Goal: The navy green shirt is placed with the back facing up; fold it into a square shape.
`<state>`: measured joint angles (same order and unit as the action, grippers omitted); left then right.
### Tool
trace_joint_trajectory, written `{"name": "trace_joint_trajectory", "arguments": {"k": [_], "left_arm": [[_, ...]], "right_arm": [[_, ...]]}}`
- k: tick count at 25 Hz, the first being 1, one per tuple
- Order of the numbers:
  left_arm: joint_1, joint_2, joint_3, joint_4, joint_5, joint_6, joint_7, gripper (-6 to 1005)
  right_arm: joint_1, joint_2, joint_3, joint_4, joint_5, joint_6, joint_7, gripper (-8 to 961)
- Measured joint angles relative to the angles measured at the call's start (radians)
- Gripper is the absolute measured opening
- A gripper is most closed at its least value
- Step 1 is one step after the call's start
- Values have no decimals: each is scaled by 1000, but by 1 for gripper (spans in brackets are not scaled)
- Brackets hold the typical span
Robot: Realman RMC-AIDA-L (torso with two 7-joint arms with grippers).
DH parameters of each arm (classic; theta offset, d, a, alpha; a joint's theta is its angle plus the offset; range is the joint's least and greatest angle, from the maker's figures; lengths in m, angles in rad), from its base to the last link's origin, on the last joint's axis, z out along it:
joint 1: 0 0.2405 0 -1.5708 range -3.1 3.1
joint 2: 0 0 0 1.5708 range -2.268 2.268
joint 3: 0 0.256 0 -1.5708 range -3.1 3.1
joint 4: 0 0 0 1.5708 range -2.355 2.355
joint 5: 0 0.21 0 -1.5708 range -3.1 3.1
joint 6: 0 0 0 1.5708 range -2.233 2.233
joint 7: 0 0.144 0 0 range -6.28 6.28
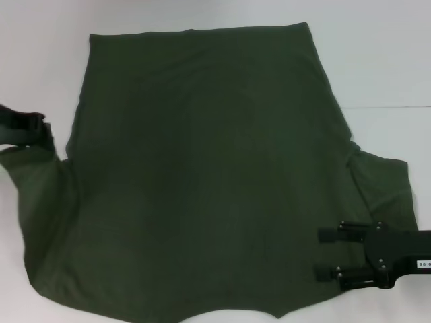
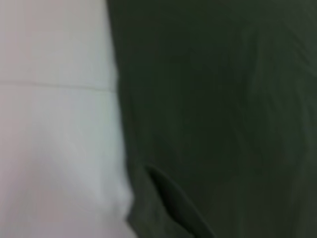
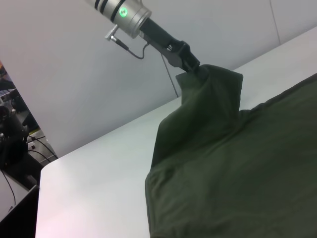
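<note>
The navy green shirt (image 1: 202,175) lies spread on the white table (image 1: 377,60), plain side up, hem at the far end. My left gripper (image 1: 30,131) is at the shirt's left sleeve. In the right wrist view the left gripper (image 3: 190,63) is shut on that sleeve (image 3: 208,99) and holds it raised off the table in a peak. My right gripper (image 1: 325,253) hovers open over the shirt's near right part, beside the right sleeve (image 1: 384,185), fingers pointing left. The left wrist view shows only shirt fabric (image 2: 223,124) and table (image 2: 49,148).
A thin seam line (image 1: 390,106) crosses the table at the right. The table's edge (image 3: 39,173) shows in the right wrist view, with cables and equipment (image 3: 10,134) beyond it and a white wall behind.
</note>
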<state>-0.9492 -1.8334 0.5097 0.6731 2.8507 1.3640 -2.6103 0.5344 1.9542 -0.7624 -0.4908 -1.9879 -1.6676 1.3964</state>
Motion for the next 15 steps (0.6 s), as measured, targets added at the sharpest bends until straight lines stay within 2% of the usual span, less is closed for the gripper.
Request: {"name": "trace_joint_trajectory", "arguments": {"k": [4, 8, 13, 15], "left_arm": [[-46, -12, 17, -66, -4, -16, -75, 6], [-86, -34, 27, -132, -4, -63, -120, 6], [-112, -71, 42, -183, -1, -141, -155, 30], [-115, -93, 43, -197, 1, -184, -159, 55]], "right_arm": [[-2, 0, 0, 0, 0, 0, -5, 915], [-3, 0, 0, 0, 0, -1, -7, 915], [-5, 0, 0, 0, 0, -1, -7, 915], [-6, 0, 0, 0, 0, -2, -6, 915]]}}
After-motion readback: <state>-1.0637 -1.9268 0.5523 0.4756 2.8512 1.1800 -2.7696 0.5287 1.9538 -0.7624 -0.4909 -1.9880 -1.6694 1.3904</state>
